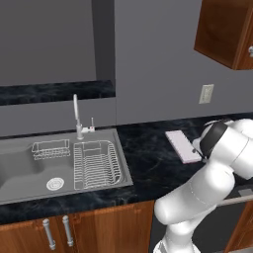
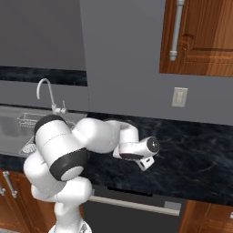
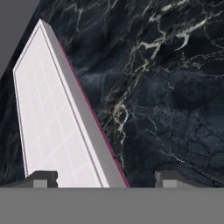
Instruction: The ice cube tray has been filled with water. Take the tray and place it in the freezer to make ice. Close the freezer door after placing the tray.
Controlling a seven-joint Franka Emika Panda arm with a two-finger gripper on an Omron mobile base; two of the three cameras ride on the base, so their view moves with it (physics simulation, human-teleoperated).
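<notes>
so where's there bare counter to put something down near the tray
Bare black counter lies between the sink and the ice cube tray, and a wide stretch runs right of the hand below the wall outlet. It is crowded at the tray, under the arm.

ice cube tray [image 3: 57, 118] white top w/ faint pale grid, grey side wall, pinkish-mauve edge; counter [image 1: 148, 163] black marble, white-grey veins; sink [image 1: 20, 168] grey steel, white wire rack [image 1: 96, 163] on its right side; faucet [image 1: 77, 116] silver; wall [image 2: 123, 54] plain grey; outlet [image 1: 206, 93] cream; upper cabinet [image 2: 200, 36] reddish-brown wood, silver handle; arm [image 2: 82, 136] white, dark joints
</notes>
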